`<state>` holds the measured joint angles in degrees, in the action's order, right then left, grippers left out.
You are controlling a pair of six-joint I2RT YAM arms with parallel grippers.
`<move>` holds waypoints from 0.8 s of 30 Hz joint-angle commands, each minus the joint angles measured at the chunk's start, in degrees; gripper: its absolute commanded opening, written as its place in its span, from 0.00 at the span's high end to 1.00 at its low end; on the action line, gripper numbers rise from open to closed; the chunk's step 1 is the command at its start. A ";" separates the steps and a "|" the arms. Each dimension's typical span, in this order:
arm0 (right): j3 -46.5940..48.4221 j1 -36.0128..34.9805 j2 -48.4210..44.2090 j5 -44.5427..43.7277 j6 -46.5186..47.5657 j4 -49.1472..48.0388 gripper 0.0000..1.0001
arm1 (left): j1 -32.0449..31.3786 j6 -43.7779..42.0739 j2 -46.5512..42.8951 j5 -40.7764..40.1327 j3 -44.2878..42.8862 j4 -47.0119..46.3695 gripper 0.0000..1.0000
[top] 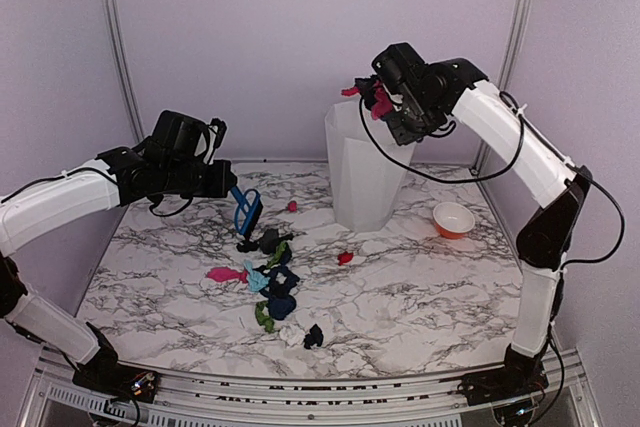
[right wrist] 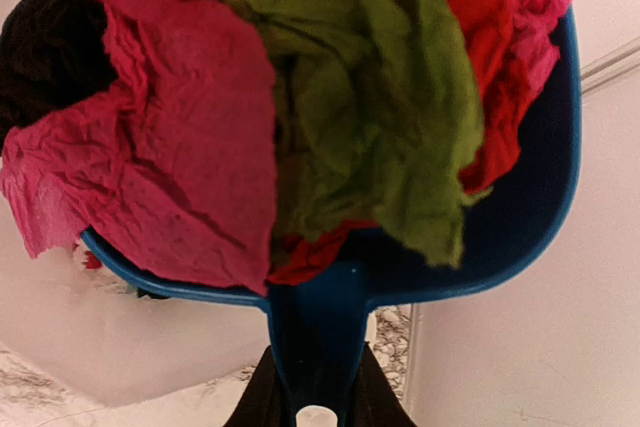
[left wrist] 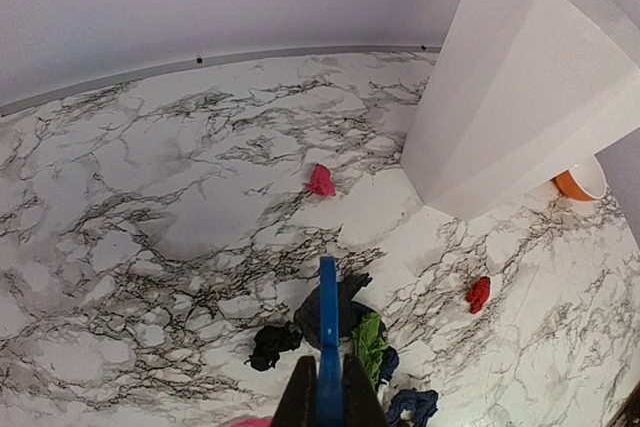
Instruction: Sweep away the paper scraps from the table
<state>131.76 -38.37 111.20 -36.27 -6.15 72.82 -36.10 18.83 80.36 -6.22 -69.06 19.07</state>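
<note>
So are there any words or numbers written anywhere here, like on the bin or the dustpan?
None: no word, number or sign can be read in any view.
No label shows on the white bin, the blue dustpan, the blue brush or the orange bowl.
The paper scraps show no print.

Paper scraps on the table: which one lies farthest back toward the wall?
The lone pink scrap, between the blue brush and the white bin. The pile and the single red scrap lie further forward.
</note>
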 commanded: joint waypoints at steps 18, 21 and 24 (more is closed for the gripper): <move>-19.89 -5.60 -3.97 -43.18 38.79 -38.56 1.00 | 0.26 0.53 -0.99 1.01 1.03 -2.95 1.00; -24.84 -5.53 -6.12 -45.33 47.40 -49.16 1.00 | 0.24 0.58 -0.91 1.12 1.07 -3.10 1.00; -34.14 -5.62 -9.11 -46.78 61.79 -69.42 1.00 | 0.26 0.55 -0.79 1.27 1.12 -3.48 1.00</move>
<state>104.97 -44.10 107.68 -78.39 36.86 30.57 -36.10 19.11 80.44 -5.39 -68.34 17.74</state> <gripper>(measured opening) 0.171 0.054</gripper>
